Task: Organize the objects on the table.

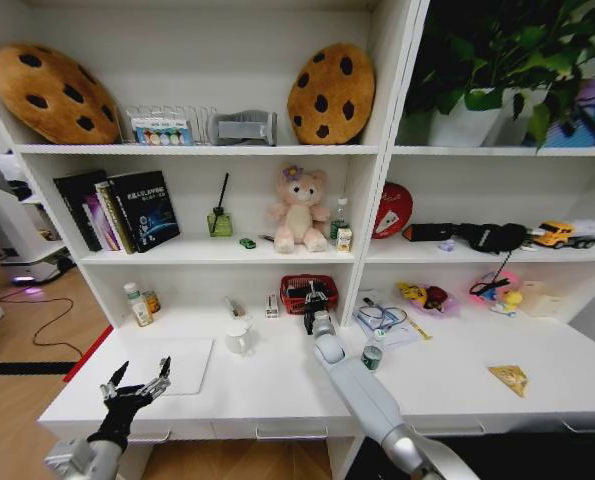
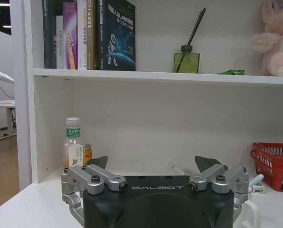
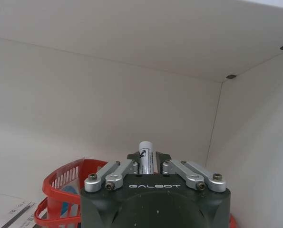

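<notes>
My right gripper (image 1: pixel 312 298) reaches over the red basket (image 1: pixel 295 285) at the back of the white table (image 1: pixel 277 385). In the right wrist view the right gripper (image 3: pixel 146 159) is opening around a small white tube (image 3: pixel 146 164), with the red basket (image 3: pixel 65 187) just below it. My left gripper (image 1: pixel 137 383) hangs open near the table's front left, beside the thin white board (image 1: pixel 182 362); nothing lies between its fingers (image 2: pixel 103 162). A clear bottle with a green label (image 1: pixel 373 356) stands right of my right arm. The tiny green toy car (image 1: pixel 247 243) sits on the shelf above.
A white mug (image 1: pixel 239 340) stands mid-table, left of my right arm. Two bottles (image 1: pixel 137 305) stand at the back left corner. Glasses and papers (image 1: pixel 382 320), toys (image 1: pixel 427 297) and a yellow snack packet (image 1: pixel 510 377) lie to the right. A low shelf overhangs the basket.
</notes>
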Robot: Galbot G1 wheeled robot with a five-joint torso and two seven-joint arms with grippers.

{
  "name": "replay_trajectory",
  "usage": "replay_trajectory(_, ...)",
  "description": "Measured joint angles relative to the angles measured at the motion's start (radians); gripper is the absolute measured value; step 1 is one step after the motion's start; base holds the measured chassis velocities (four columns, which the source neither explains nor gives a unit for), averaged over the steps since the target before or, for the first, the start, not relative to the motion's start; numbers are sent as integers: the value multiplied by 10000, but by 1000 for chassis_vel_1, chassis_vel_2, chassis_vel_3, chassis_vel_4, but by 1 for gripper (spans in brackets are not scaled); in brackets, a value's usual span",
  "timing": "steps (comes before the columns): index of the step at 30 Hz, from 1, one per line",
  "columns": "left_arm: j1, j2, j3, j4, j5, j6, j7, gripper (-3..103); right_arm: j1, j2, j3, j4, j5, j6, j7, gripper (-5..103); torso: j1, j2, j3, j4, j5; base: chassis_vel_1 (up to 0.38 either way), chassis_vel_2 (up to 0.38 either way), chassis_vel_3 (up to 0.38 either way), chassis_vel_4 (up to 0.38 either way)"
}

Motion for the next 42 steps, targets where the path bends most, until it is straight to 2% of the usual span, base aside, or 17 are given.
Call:
replay_trajectory(3,0,0,0,0,0,0,0,100,-47,-29,-30,151,-18,-24,49,25,0,0,0,0,0,0,0,0,0)
replay_trajectory(4,0,0,0,0,0,0,0,100,-114,-73,-52,353,-20,-53,82,36,0,0,0,1,0,0,0,0,0)
replay_trajectory(10,0,0,0,0,0,0,0,100,-413,-307,-62,1237,81,-293,279,52,0,0,0,0,0,0,0,0,0)
replay_trajectory(12,0,0,0,0,0,1,0,100,-730,-516,-59,2083,235,-561,648,68,0,-1,0,1,1,0,0,0,0)
replay_trajectory(13,0,0,0,0,0,1,0,100,-730,-516,-59,2083,235,-561,648,68,0,-1,0,1,1,0,0,0,0)
replay_trajectory(14,0,0,0,0,0,0,0,100,-960,-643,-57,2573,411,-802,869,68,0,0,0,3,-1,0,0,0,0)
replay_trajectory(15,0,0,-1,0,0,0,0,100,-1442,-886,-65,3495,876,-1385,1271,79,0,0,0,-1,0,0,0,0,0)
replay_trajectory(18,0,0,0,-1,0,1,-1,100,-1833,-1067,-92,4226,1431,-1884,1606,79,1,0,-1,-1,0,0,0,0,0)
replay_trajectory(20,1,0,1,0,0,2,1,100,-2963,-1615,-118,6410,3370,-3357,2698,95,-1,1,-1,-2,1,0,0,0,0)
replay_trajectory(21,1,0,1,0,0,2,1,100,-2963,-1615,-118,6410,3370,-3357,2698,95,-1,1,-1,-2,1,0,0,0,0)
replay_trajectory(22,0,0,-2,0,0,1,-1,100,-3244,-1762,-87,6900,3820,-3762,3045,99,-2,1,-2,-1,0,0,0,0,0)
replay_trajectory(23,0,0,0,0,0,2,0,100,-3719,-2039,46,7619,4618,-4507,3703,100,-3,2,-2,-1,2,0,0,0,0)
replay_trajectory(28,0,0,0,0,0,2,0,100,-4018,-2283,293,7611,5045,-5109,3918,100,-3,2,-2,-1,0,0,0,0,0)
replay_trajectory(32,0,0,0,0,0,2,0,100,-4008,-2354,490,7107,5538,-5667,3690,102,-1,1,-1,1,2,0,0,0,0)
replay_trajectory(34,0,0,0,0,0,2,0,100,-3997,-2464,531,7012,6231,-6289,3384,96,-1,1,0,1,1,0,0,0,0)
replay_trajectory(37,0,0,-1,0,0,2,0,100,-3993,-2479,518,6950,6640,-6699,3160,91,-1,1,-1,1,0,0,0,0,0)
replay_trajectory(42,0,0,0,0,0,2,0,100,-3961,-2408,443,6881,6870,-6944,3051,83,0,1,-1,1,0,0,0,0,0)
